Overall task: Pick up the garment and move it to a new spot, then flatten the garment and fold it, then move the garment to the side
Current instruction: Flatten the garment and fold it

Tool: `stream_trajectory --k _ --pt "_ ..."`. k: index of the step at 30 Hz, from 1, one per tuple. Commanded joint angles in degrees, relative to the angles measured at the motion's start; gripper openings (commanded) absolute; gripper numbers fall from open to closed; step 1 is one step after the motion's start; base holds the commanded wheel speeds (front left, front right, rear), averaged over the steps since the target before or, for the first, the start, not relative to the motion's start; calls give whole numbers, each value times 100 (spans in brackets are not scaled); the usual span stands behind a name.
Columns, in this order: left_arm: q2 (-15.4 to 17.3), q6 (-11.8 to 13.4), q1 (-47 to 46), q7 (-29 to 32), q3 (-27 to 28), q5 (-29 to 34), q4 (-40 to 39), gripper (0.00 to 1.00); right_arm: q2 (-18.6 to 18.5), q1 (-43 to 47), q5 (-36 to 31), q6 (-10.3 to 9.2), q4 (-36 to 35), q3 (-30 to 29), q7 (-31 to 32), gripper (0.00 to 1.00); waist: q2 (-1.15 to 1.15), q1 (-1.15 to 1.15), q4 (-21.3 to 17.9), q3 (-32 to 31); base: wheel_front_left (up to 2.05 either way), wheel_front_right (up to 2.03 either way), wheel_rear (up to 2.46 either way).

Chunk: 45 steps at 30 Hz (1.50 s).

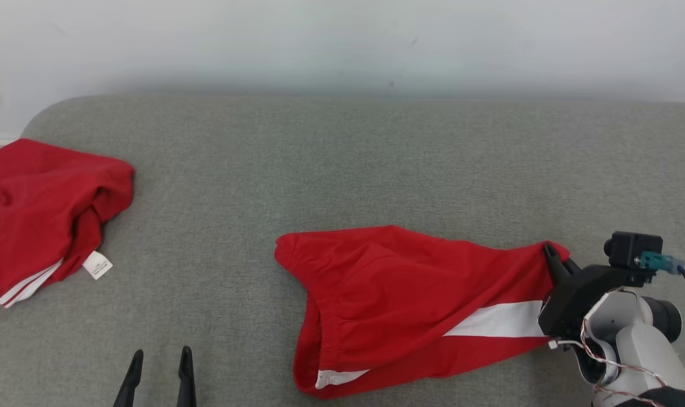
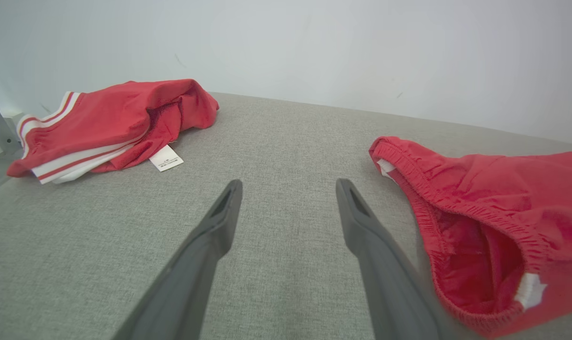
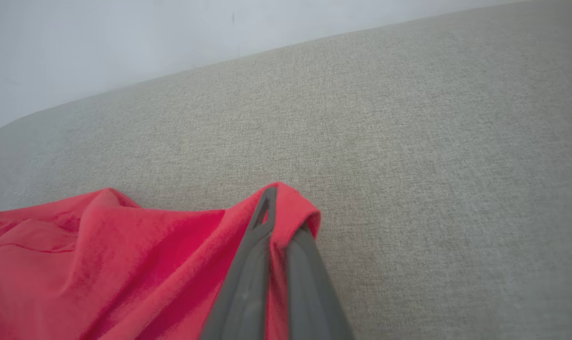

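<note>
A pair of red shorts with a white side stripe, the garment point(image 1: 399, 299), lies spread on the grey cushion. Its elastic waistband point(image 2: 437, 208) opens toward the left. My right gripper point(image 1: 550, 254) is shut on the garment's right-hand hem, where red cloth point(image 3: 290, 212) folds over the pinched fingers. My left gripper point(image 1: 160, 362) stands open near the front edge, left of the garment, with nothing between its fingers point(image 2: 222, 212).
A second red garment with white stripes and a white label point(image 1: 43, 220) lies bunched at the cushion's far left edge. A pale wall rises behind the grey cushion point(image 1: 342, 158), whose back left corner is rounded.
</note>
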Motion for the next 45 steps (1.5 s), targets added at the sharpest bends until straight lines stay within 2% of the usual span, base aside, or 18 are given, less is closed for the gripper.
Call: stream_trajectory --k 1,3,5,13,20,28,34,39,45 --pt "-8 9 -86 -21 -29 -21 -26 100 -56 -157 -83 18 122 2 23 0 0 0 147 120 0 0 0" --pt "-8 8 -103 -20 -73 -24 -24 100 -102 -248 -121 18 281 88 76 0 0 0 236 146 0 0 0" --pt "-6 8 -119 -21 -71 -38 -33 100 -159 -300 -81 18 361 215 116 100 0 0 296 151 0 0 0" --pt "-7 27 40 -20 -8 -92 -103 100 -485 166 124 17 126 492 -119 100 0 0 235 -103 0 0 0" --pt "-7 62 202 -20 6 -141 -131 100 -503 853 101 14 -410 402 -513 100 0 0 -21 -371 0 0 0" --pt "-7 89 373 -20 -8 -172 -118 100 -276 1703 -129 14 -1054 300 -1041 100 0 0 -326 -743 0 0 0" --pt "-7 87 437 -20 -22 -191 -107 100 -163 2221 -398 14 -1425 335 -1734 100 0 0 -411 -935 0 0 0" --pt "-7 140 490 -20 -37 -187 -97 100 -10 2547 -625 14 -1547 281 -2313 100 0 0 -463 -1062 0 0 0" --pt "-7 134 501 -20 -20 -112 10 100 125 2783 -918 14 -1650 217 -2629 100 0 0 -483 -1109 0 0 0"
